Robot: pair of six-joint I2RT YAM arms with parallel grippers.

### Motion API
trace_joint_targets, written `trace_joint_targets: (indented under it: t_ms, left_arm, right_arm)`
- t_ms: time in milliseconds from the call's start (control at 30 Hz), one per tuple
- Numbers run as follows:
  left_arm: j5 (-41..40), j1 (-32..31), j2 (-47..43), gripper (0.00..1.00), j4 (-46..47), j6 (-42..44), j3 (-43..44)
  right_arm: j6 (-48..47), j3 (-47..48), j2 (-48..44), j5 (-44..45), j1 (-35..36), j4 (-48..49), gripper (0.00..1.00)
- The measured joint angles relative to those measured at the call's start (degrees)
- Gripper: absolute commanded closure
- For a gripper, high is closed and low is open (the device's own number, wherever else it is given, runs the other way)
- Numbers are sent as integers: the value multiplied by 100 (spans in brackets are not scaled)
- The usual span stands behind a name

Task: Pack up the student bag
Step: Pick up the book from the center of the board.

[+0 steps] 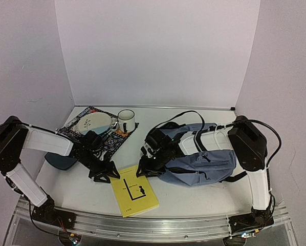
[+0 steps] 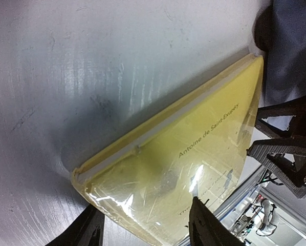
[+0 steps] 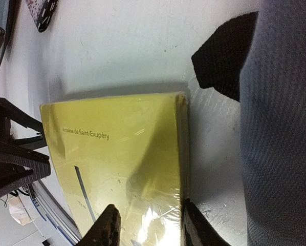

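Left hand [image 2: 144,206] and right hand [image 3: 149,205], each part-open, straddle the book's [image 1: 135,195] far corners, presumably to lift it into the bag [image 1: 209,164]; whether they grip it I cannot tell.

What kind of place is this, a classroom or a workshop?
Probably a robotics lab's test booth: two robot arms bolted to a metal rail, plain pale walls boxing in the table, and props like a backpack and yellow book laid out.
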Motion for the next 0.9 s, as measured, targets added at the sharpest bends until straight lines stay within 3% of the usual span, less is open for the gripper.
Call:
trace_joint_targets:
  t_ms: [167,267,500,900]
  left_arm:
    - [20,33,-50,49,-7,-59,-61]
    - [-87,33,-208,50,-13,-157,-177]
    - [-221,39,-901,53,199,-564,-654]
    - [-455,44,-1484,50,734,-933,-1045]
  right_arm:
    - [48,-116,-57,-87,-44,181,69]
    - [142,-210,-210,-122,-52,382,81]
    - [258,-365,-579,-219,-55,708,100]
    - [297,-693,-1001,-275,-52,1025,100]
